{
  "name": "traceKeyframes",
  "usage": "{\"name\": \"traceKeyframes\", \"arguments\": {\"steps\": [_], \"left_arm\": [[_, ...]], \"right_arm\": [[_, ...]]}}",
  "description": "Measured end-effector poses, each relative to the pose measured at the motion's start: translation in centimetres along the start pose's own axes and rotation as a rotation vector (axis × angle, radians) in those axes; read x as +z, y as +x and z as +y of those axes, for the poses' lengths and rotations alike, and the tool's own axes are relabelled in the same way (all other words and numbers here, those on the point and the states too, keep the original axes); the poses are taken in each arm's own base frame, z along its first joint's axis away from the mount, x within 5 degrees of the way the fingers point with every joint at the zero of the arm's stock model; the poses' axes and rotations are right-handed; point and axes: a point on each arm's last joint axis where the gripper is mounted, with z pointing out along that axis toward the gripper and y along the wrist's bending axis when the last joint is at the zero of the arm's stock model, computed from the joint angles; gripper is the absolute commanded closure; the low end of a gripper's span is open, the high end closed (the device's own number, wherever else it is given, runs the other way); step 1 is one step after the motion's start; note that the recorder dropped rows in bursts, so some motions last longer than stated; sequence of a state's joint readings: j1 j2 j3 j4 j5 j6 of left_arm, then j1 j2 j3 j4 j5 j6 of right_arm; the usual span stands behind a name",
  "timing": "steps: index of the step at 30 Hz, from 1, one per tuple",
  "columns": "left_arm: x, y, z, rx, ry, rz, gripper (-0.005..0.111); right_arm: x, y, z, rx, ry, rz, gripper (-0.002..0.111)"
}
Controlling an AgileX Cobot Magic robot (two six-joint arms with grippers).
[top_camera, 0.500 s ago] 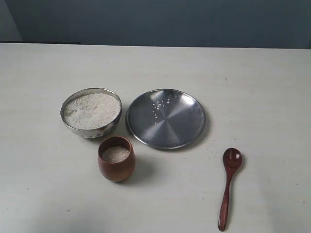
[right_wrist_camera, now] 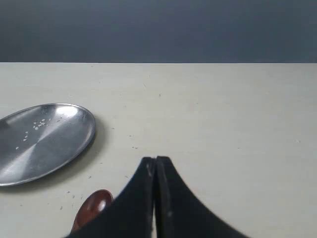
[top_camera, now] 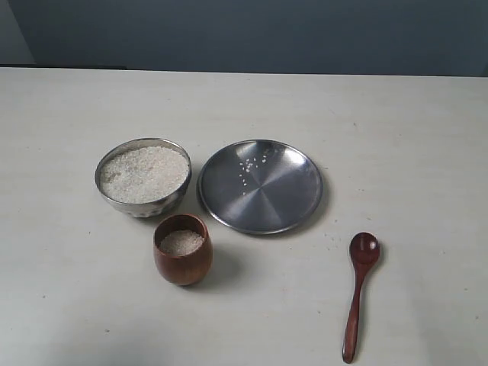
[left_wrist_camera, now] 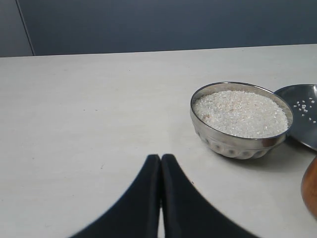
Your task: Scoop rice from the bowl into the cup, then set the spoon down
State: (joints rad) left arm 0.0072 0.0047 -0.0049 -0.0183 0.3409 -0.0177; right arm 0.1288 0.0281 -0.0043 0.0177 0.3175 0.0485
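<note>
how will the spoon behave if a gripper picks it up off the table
Probably stiff and light: the spoon looks like slim solid wood. Its thin handle lies flat on the table, so pinching it may be fiddly. The glossy finish could be a little slippery.

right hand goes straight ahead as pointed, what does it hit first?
Way looks free: the shut right hand points across bare pale table. The flat round steel plate and the reddish-brown wooden spoon sit off to one side. Depth unclear; tabletop possibly first.

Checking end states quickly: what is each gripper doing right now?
Left gripper: closed, holding nothing.
Right gripper: closed, holding nothing; the spoon lies free.
</note>
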Motion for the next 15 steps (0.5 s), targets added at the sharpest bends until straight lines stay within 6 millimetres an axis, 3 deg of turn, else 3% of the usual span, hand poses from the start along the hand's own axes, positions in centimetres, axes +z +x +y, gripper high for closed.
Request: {"name": "traceKeyframes", "arguments": {"steps": [15], "left_arm": [[0.00,0.00,0.00,0.000,0.000,0.000,0.106]], "right_arm": [[0.00,0.00,-0.05,-0.017,0.006,0.000,0.108]]}}
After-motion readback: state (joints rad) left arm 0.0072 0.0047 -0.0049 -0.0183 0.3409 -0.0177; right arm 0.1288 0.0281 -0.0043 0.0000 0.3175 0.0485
